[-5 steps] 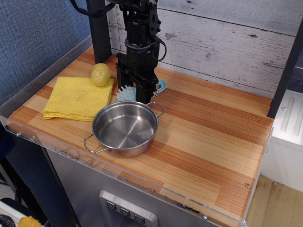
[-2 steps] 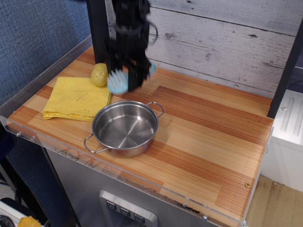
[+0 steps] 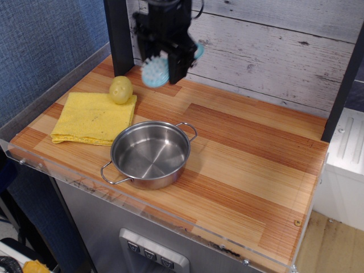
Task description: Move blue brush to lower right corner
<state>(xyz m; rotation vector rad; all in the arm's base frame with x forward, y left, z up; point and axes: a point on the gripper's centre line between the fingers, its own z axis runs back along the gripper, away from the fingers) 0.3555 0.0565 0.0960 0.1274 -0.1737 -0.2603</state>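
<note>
A steel pot [image 3: 150, 154] sits on the table; a yellow cloth [image 3: 92, 117] lies left of it, a potato [image 3: 120, 90] on the cloth's far corner.

One second ago the blue brush [image 3: 155, 71] was lying on the table [image 3: 256, 165] just behind the pot, with the hand [image 3: 166, 61] low around it. Now the hand has gone up and a little to the right, and it carries the brush in the air, bristles facing the camera
</note>
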